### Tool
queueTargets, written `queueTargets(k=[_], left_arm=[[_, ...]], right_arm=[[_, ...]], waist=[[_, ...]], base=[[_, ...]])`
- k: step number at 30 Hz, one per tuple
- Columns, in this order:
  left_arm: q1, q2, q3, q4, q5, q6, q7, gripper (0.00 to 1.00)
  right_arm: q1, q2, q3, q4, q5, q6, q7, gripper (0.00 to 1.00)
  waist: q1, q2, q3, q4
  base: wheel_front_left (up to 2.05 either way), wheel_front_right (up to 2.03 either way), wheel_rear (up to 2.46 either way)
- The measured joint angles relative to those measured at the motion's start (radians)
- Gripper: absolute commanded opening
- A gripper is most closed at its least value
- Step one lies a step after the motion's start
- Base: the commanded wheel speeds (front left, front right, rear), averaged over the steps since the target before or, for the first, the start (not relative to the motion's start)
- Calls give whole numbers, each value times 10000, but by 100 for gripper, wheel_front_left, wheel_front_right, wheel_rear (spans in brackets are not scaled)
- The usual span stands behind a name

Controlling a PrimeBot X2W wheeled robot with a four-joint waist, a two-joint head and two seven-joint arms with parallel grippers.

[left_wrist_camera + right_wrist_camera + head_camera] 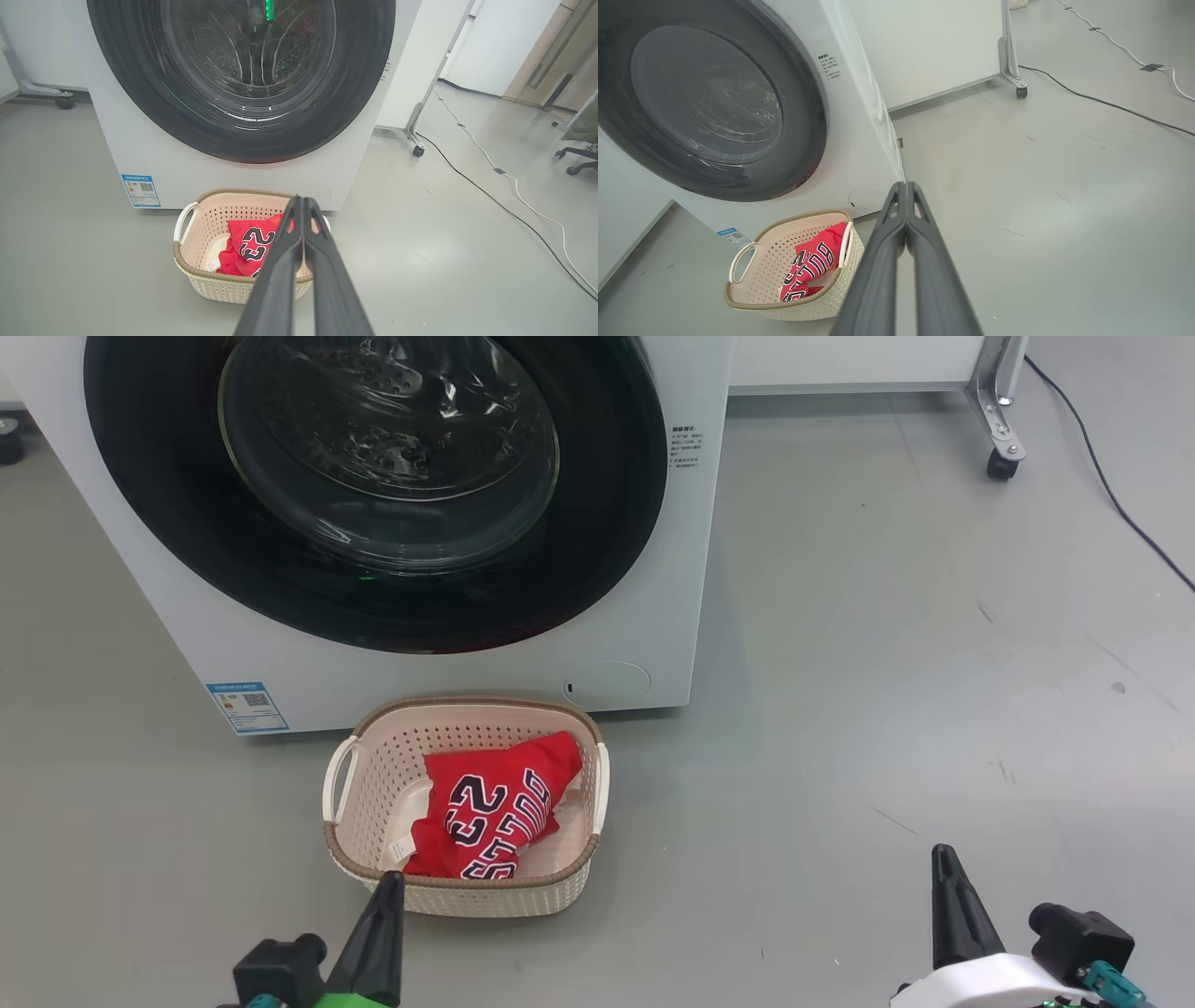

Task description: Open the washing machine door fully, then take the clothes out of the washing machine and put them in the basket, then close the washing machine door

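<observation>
The door (387,457) is found shut, the clothes (495,812) lodged in the basket (485,896): final step judged done. Left gripper (302,205) and right gripper (906,189) are closed empty; no further move is needed.

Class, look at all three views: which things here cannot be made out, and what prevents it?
- Head view: the top of the washing machine door is cut off by the picture's upper edge.
- Head view: the print on the blue label is too small to read.
- Left wrist view: the clothes in the basket are partly hidden behind the shut left hand.
- All views: the floor of the drum is masked by the door's rim and glare.
</observation>
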Motion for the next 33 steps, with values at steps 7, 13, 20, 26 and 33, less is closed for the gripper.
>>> queueTargets(k=[7, 13, 20, 26, 33], left_arm=[[-3, -12, 314, -23, -961, -88, 259, 0], [-14, -17, 587, -29, -1927, -176, 456, 0], [-38, 0, 832, -27, -2817, -213, 717, 0], [-63, 23, 1012, -15, -3672, -278, 926, 0], [-197, 77, 1267, 23, -4564, -395, 1095, 0]], right_arm=[[-42, 2, -224, -2, 989, 67, 203, 0], [-93, -29, -391, 4, 1931, 77, 458, 0], [-278, -109, -564, 36, 2855, 163, 644, 0], [-361, -159, -690, 100, 3655, 205, 863, 0], [-555, -240, -857, 167, 4604, 280, 1068, 0]], waist=[[0, 0, 4, -37], [0, 0, 7, -74], [0, 0, 10, -110], [0, 0, 11, -142], [0, 0, 11, -178]], base=[[0, 0, 0], [0, 0, 0], [0, 0, 0], [0, 0, 0], [0, 0, 0]])
